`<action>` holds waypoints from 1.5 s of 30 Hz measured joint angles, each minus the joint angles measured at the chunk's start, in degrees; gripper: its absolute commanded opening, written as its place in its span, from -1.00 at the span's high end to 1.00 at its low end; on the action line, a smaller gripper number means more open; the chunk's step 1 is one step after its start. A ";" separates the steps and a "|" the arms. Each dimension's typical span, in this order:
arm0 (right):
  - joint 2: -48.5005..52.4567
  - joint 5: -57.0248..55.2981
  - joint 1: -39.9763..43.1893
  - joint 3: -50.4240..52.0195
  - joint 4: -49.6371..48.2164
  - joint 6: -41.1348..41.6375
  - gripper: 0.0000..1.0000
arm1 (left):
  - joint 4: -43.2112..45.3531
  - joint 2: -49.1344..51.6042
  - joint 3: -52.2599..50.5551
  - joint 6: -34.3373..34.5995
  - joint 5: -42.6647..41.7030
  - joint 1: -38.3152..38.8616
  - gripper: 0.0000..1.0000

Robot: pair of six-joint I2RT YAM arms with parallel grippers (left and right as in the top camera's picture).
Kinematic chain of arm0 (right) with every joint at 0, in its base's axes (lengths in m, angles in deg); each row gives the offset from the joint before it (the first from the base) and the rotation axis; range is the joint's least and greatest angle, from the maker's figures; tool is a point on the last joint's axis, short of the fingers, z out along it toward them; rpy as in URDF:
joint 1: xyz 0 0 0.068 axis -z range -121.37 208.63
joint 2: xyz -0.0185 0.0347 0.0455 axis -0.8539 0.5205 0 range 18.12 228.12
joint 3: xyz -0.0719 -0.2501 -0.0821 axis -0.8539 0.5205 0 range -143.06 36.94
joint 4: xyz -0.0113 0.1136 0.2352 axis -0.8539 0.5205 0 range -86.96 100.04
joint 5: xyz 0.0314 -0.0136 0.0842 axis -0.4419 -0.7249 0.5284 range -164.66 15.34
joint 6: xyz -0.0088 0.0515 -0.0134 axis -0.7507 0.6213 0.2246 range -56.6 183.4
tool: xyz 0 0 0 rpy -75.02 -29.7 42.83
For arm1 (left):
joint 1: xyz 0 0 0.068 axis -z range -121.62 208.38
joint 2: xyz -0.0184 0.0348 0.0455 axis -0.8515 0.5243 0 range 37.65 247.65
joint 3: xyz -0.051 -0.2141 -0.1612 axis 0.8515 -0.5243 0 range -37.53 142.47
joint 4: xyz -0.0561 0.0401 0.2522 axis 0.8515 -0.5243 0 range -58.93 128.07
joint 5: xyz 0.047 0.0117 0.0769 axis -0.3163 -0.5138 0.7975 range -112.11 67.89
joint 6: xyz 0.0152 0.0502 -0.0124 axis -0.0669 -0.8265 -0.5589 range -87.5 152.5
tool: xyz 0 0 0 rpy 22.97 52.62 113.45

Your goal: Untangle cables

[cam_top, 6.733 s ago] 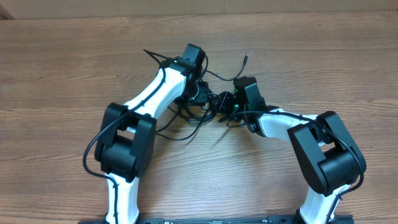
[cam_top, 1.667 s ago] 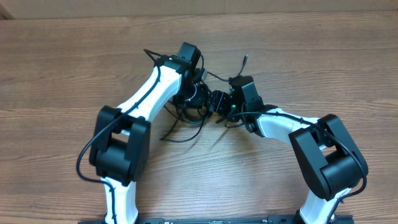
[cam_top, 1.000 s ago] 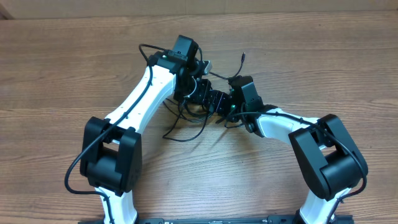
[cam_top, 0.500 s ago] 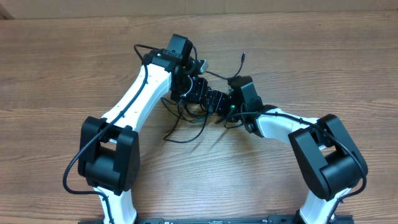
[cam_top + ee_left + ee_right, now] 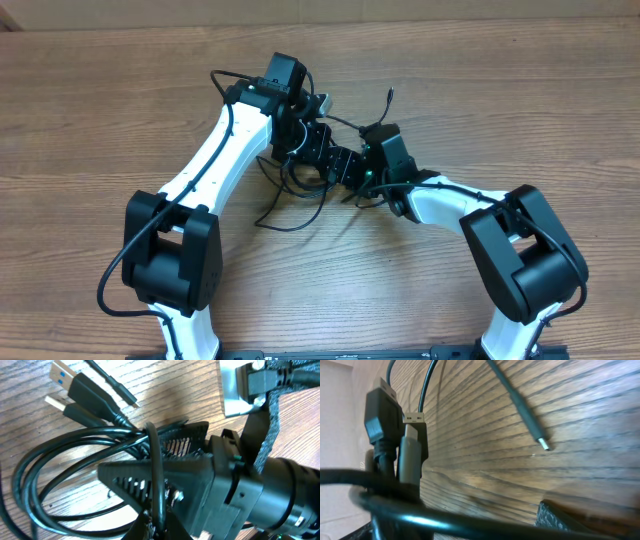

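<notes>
Near centre, cables [image 5: 155, 475] seem to bunch over left gripper [image 5: 318, 148] and right gripper [image 5: 346, 164]; neither's opening can be told.

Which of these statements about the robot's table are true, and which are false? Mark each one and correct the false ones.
1. The cables lie on a wooden table. True.
2. The cables are white. False: they are black.
3. Two USB plugs lie side by side on the wood. True.
4. The two grippers sit at opposite edges of the table. False: the left gripper and the right gripper are close together at the cable bundle.
</notes>
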 measured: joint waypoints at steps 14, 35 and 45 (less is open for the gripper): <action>0.00 -4.81 -1.01 0.00 -0.22 0.39 -0.38 | -0.31 0.00 0.00 -1.38 -3.67 -0.48 0.91; 0.00 -10.21 -1.70 0.00 -0.55 0.37 -0.40 | -0.31 0.00 0.00 -1.73 -4.31 -0.76 0.92; -0.02 -10.71 -1.79 -0.02 -0.68 0.39 -0.44 | -0.33 0.00 0.00 -1.73 -4.94 -1.81 0.91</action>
